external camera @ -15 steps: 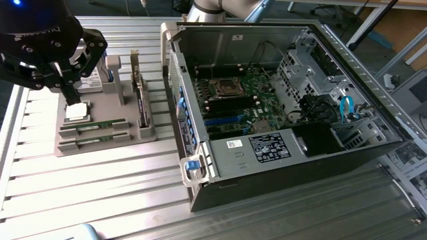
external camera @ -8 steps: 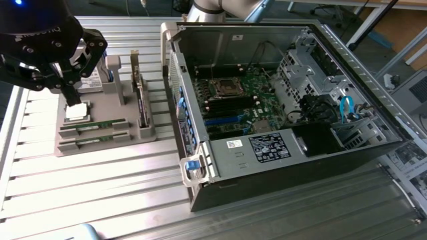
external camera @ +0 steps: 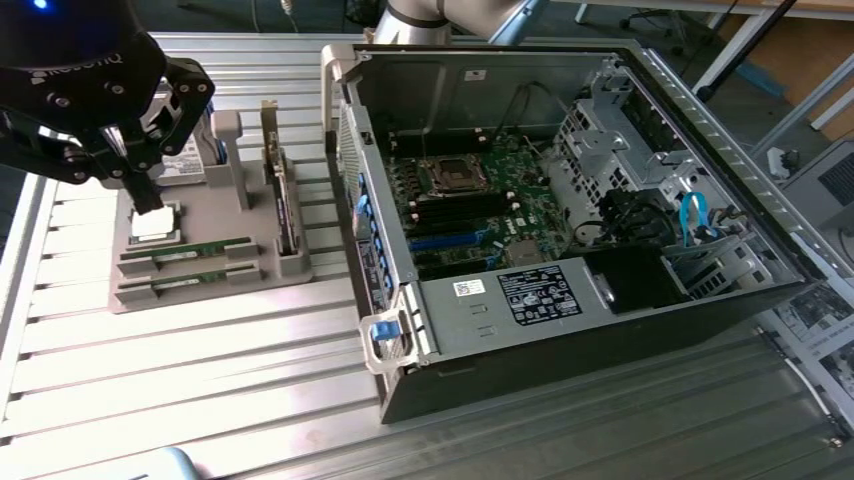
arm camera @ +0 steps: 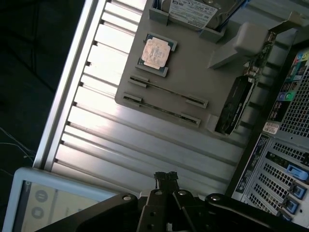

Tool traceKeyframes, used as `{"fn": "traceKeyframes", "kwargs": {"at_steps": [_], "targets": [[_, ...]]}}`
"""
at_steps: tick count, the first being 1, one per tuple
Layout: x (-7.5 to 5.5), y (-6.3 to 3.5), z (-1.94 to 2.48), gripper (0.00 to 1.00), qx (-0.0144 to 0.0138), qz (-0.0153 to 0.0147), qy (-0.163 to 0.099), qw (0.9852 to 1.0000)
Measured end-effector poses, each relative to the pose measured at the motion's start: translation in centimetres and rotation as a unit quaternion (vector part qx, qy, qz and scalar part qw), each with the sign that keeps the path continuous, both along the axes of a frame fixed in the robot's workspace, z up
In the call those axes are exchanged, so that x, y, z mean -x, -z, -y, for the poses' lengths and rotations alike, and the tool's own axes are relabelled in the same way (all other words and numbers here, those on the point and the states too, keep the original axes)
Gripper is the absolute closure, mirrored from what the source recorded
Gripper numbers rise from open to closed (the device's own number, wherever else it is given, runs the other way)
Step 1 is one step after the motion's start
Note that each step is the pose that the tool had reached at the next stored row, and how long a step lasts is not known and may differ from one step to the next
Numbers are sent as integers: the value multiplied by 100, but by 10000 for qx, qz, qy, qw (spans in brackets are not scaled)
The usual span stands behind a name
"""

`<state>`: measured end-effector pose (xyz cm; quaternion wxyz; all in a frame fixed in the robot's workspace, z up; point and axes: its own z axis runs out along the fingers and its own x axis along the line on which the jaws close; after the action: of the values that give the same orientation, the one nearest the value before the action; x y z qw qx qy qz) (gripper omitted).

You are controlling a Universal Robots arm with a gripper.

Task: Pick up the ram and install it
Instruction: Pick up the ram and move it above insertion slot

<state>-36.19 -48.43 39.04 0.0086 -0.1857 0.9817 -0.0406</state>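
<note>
The jaws, pressed together and empty, hovered above the grey holder (external camera: pixel 220 215) on the tabletop (external camera: pixel 200 370), where the ram (external camera: pixel 187 251) sat slotted beside its twin stick (external camera: pixel 187 284), so the approach seemed in hand and a grasp would need them spread along the stick, the computer case (external camera: pixel 441 90) lying beyond.

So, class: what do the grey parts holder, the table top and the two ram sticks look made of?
Parts holder: matte grey plastic, probably; dull, no glare. Table top: bare ribbed metal, likely aluminium; bright reflections. Ram sticks: green circuit board, edge-on in slots.
</note>
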Motion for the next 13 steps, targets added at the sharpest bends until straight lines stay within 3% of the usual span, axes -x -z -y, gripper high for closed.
{"fn": "traceKeyframes", "kwargs": {"at_steps": [13], "targets": [[0, 2, 0, 89, 58, 0, -231, 9997]]}}
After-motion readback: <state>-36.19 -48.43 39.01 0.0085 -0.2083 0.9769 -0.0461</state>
